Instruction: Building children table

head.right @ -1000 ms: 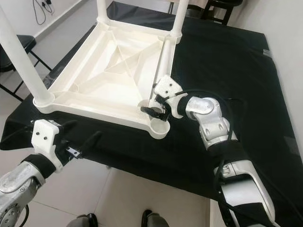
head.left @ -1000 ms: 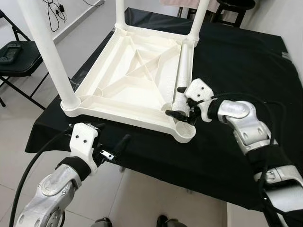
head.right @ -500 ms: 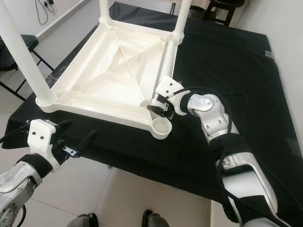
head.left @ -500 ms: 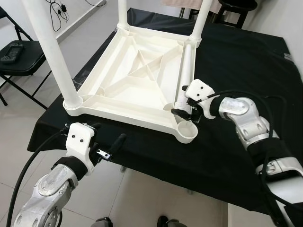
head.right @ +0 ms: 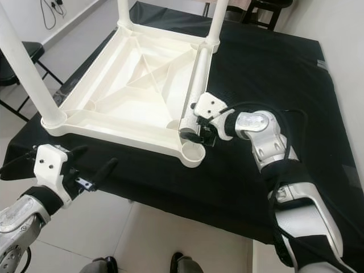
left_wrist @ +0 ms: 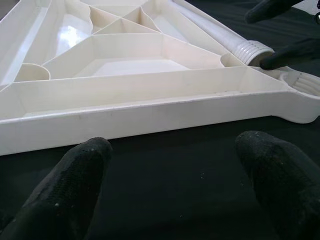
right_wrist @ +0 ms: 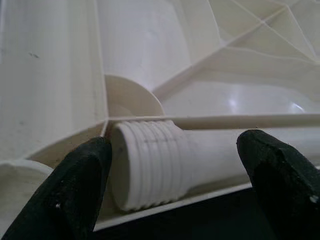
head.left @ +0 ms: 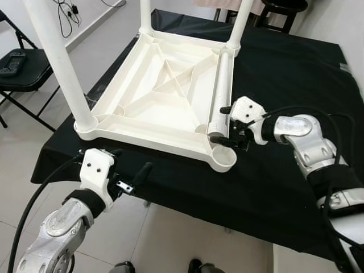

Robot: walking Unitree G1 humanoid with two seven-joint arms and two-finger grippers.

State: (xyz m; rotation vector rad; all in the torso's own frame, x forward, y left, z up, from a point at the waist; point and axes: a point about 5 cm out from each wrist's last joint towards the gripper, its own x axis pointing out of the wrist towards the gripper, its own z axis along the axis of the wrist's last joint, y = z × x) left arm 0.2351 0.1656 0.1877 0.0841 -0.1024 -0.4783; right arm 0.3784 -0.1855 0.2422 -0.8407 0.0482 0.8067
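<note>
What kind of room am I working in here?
Probably a plain workroom or test space, not a furnished living room: tiled floor, a black folding chair, cables by the wall, and a black-draped table.

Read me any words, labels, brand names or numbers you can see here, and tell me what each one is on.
None can be read.
The tabletop, its loose leg and the black cloth bear no print.
The left gripper and right gripper show no lettering.
The device on the chair is too small to read.
</note>
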